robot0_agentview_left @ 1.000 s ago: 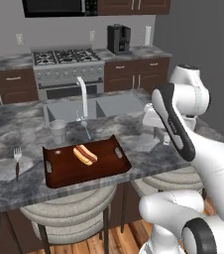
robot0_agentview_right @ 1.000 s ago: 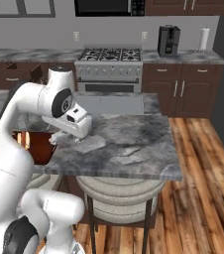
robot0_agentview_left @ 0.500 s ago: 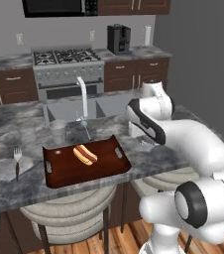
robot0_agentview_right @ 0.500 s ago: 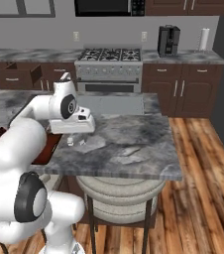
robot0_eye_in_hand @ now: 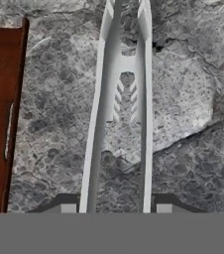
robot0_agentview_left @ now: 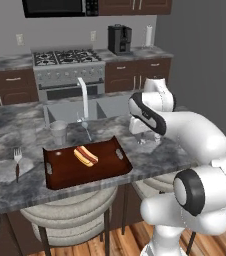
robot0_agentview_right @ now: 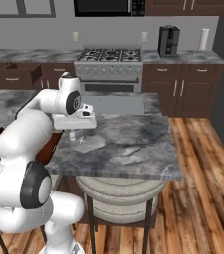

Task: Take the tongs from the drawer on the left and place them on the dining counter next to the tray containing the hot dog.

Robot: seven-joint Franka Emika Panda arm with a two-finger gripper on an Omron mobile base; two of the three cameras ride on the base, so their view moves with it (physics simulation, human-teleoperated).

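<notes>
One tongs (robot0_eye_in_hand: pixel 121 99) lying on surface (robot0_eye_in_hand: pixel 183 124) between part-open gripper (robot0_eye_in_hand: pixel 115 208) fingers, unheld; one tray (robot0_eye_in_hand: pixel 0 114) beside.

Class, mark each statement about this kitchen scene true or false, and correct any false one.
1. The hot dog lies on the tray. True.
2. The tongs lie inside the tray. False: they are over the dining counter, beside the tray's edge.
3. A fork lies on the counter left of the tray in the left base view. True.
4. The gripper hangs over the stove. False: it is over the dining counter beside the tray.
5. The drawer is shut. False: it stands open.
</notes>
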